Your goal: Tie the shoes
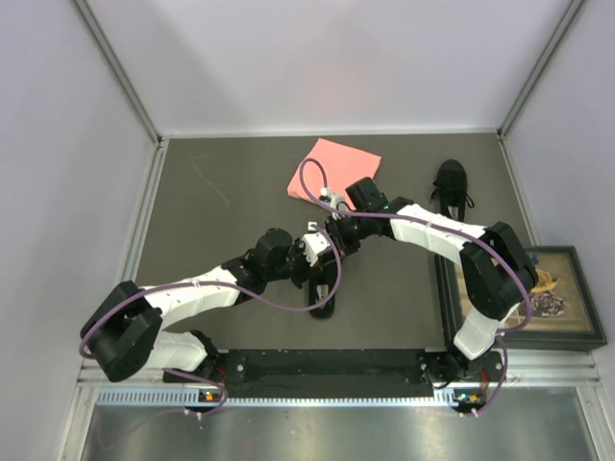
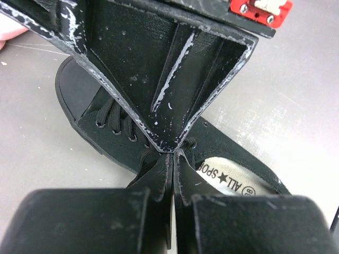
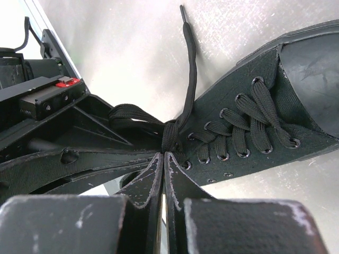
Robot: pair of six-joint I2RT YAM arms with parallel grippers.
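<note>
Slippage risk: shoe (image 1: 324, 296) mid worktop (image 1: 221, 192), second shoe (image 1: 452, 185) well apart at far right; left claw (image 2: 172, 159) and right claw (image 3: 163, 159) both clamped shut, tip to tip at crossing of lace (image 3: 170, 135), where uneven pull could slip lace free or drag shoe sideways.

Under the right hand (image 3: 165, 154), the shoe (image 3: 249, 132) is showing matt black woven canvas, its toe cap (image 3: 312, 69) giving off a dull rubbery sheen. The flat laces (image 3: 189, 74) are looking like woven cloth, running through shiny eyelets (image 3: 225, 156). The fingers (image 3: 151, 180) are showing hard black plastic, scuffed pale at the edges. Below the left hand (image 2: 173, 154), the pale insole (image 2: 233, 180) is looking like printed fabric. The grey counter (image 3: 132, 47) is looking smooth.
</note>
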